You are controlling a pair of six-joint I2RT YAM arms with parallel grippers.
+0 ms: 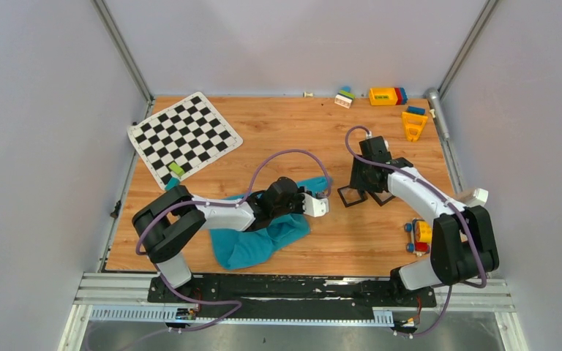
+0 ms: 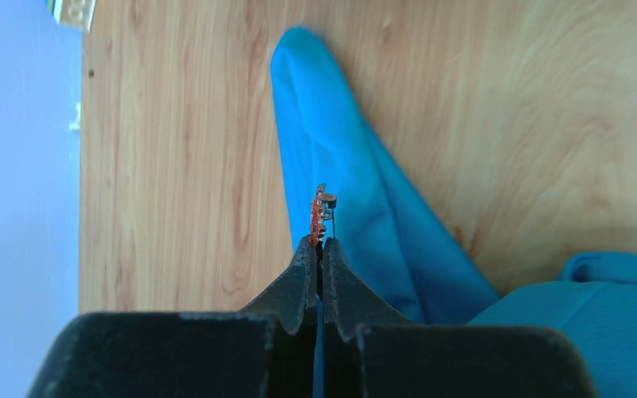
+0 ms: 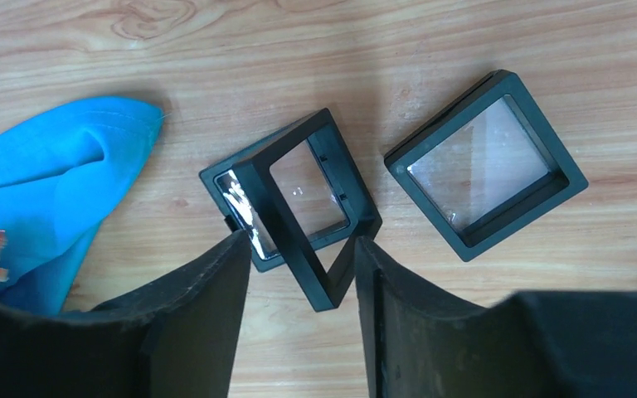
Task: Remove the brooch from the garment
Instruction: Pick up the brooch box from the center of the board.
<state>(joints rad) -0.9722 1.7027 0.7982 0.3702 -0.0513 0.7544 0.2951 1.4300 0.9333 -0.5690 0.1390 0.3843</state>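
Your left end effector [image 2: 321,242] pinches the brooch [image 2: 322,207], seemingly free above the shirt [image 2: 357,195], while your right end effector [image 3: 301,240], half-wide, straddles the open box [image 3: 352,166] at the shirt's two o'clock, probably steadying it.

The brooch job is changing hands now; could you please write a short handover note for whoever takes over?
Left gripper: shut on the brooch, held over the garment.
Right gripper: open, jaws either side of the open black box's raised lid.
Done: brooch looks free of the cloth, pin showing.
To do: confirm it is clear, then probably set it in the box.
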